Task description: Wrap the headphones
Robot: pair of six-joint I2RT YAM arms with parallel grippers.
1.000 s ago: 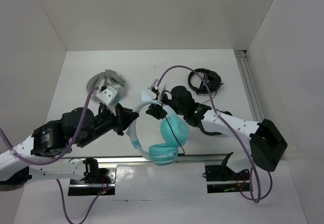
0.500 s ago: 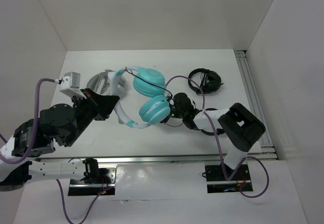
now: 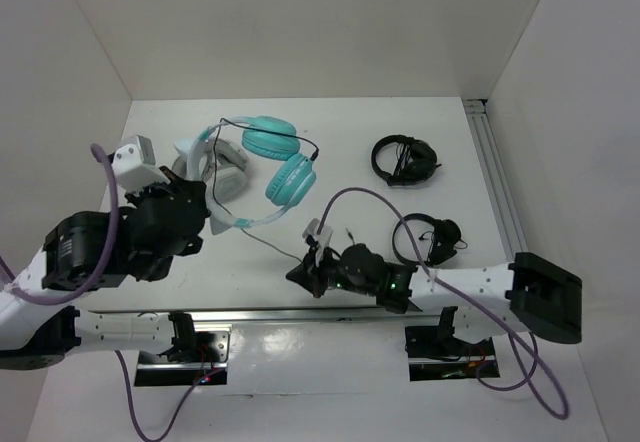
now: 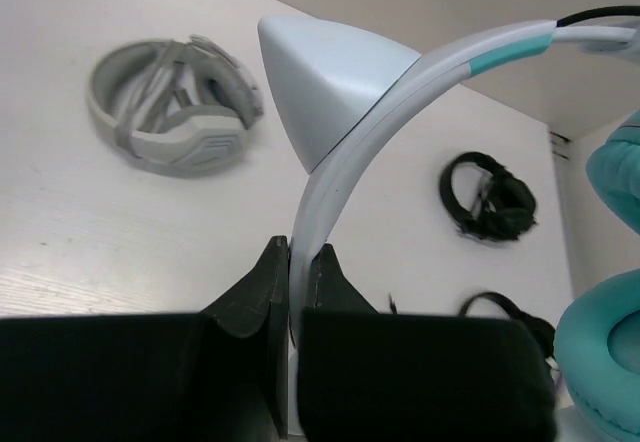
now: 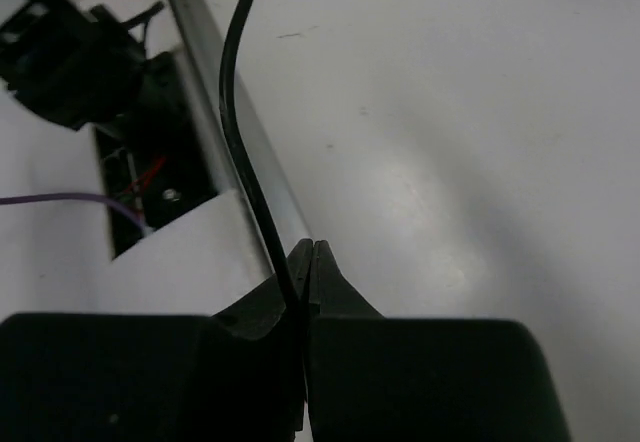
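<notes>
The headphones hang over the table's left half, teal ear cups at the top and pale headband curving down to the left. My left gripper is shut on that headband, just below its ear-like point, with a teal cup at the right edge. The thin black cable runs from the headphones down to my right gripper near the front edge. In the right wrist view the right gripper is shut on the cable.
Grey-white folded headphones lie behind the held set at the back left. Black headphones lie at the back right, and another black set lies beside the right arm. A metal rail lines the front edge, and another rail lines the right side.
The left gripper carried the headphones back and to the left. The right gripper moved from beside the ear cups toward the front edge and shut on the cable.
</notes>
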